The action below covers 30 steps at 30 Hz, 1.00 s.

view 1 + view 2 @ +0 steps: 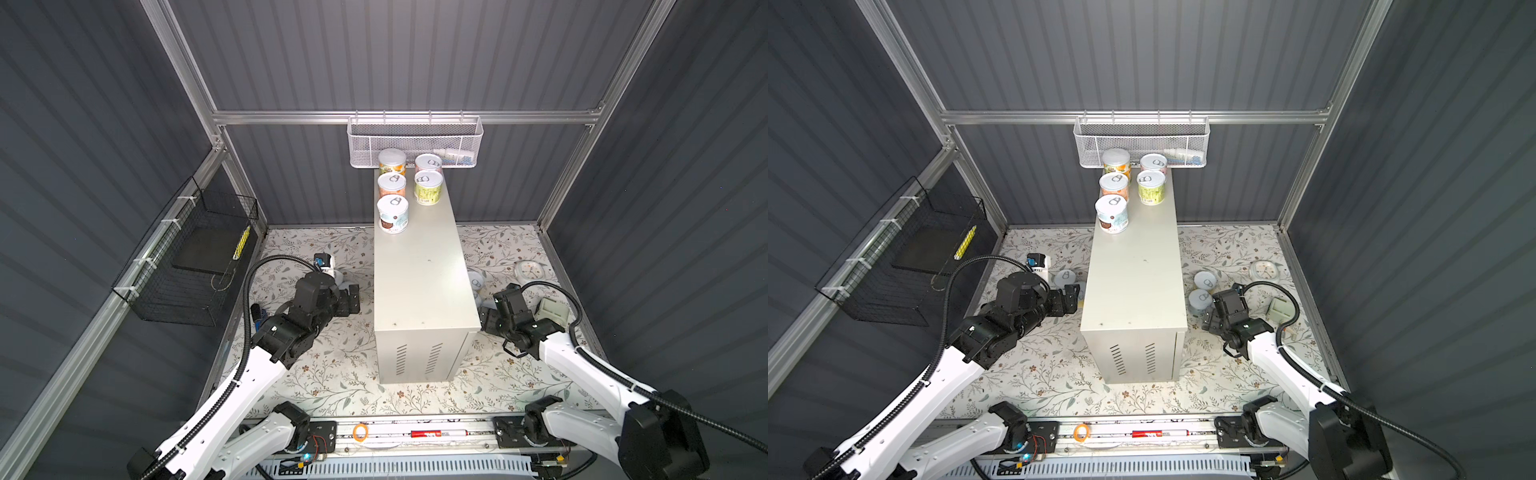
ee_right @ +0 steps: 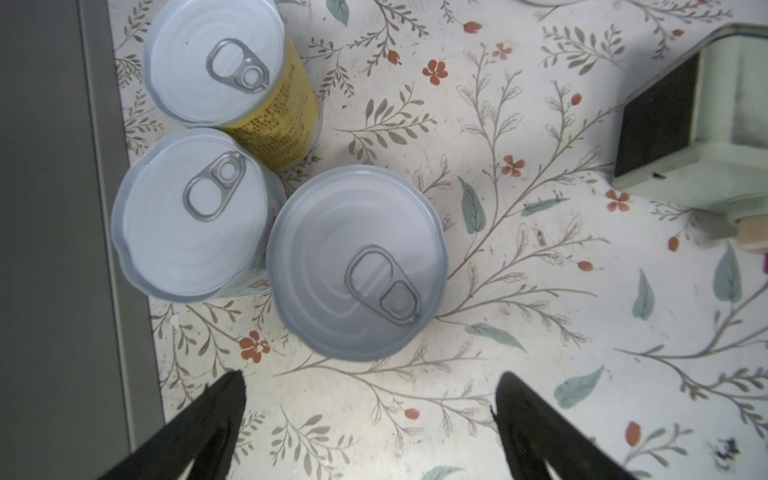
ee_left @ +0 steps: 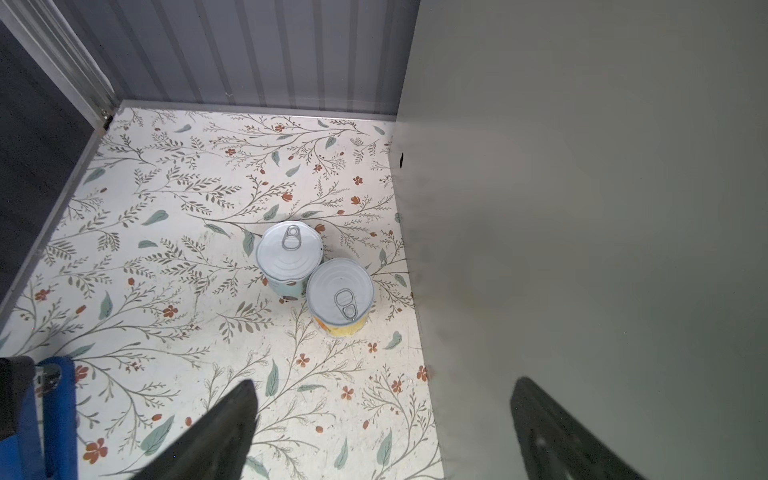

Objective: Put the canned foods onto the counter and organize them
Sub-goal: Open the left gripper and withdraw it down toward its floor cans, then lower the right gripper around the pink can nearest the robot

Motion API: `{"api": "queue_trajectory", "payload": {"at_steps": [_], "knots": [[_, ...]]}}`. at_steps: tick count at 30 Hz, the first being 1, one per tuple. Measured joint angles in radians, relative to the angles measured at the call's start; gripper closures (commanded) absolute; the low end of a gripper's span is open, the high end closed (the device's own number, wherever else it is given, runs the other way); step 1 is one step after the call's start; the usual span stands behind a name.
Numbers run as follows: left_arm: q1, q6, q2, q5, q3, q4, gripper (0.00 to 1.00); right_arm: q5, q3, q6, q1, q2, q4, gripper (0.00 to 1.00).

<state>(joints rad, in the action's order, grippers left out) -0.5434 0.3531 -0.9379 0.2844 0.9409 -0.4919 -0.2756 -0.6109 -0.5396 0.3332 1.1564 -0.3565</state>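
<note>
At the far end of the tall cream counter (image 1: pixel 419 282) stand five silver-lidded pastel cans (image 1: pixel 392 214), with two cans (image 3: pixel 291 253) left and three cans (image 2: pixel 357 262) right of it on the floral mat (image 3: pixel 166 249), left gripper (image 3: pixel 384 384) and right gripper (image 2: pixel 370 376) both spread wide and empty, and the white mesh basket (image 1: pixel 374 141) holding something small, unclear.

Five cans (image 1: pixel 392 214) on the counter (image 1: pixel 419 282), far end; others (two left, three right) on mat (image 1: pixel 332 374)

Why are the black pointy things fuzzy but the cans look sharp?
Left wrist view: the left gripper sits too close to the camera, so it blurs; the cans are sharp. Right wrist view: same for the right gripper; the can lids are crisp.
</note>
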Motion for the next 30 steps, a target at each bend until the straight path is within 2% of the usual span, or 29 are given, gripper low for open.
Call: {"api": "queue_trajectory", "payload": {"at_steps": [9, 30], "knots": [[0.035, 0.026, 0.008, -0.043, -0.062, 0.055, 0.04, -0.001, -0.065, 0.006, -0.023, 0.161, 0.053, 0.08], [0.035, 0.056, -0.042, -0.088, -0.092, 0.141, 0.07, 0.019, -0.084, 0.005, -0.095, 0.278, 0.114, 0.12]]}}
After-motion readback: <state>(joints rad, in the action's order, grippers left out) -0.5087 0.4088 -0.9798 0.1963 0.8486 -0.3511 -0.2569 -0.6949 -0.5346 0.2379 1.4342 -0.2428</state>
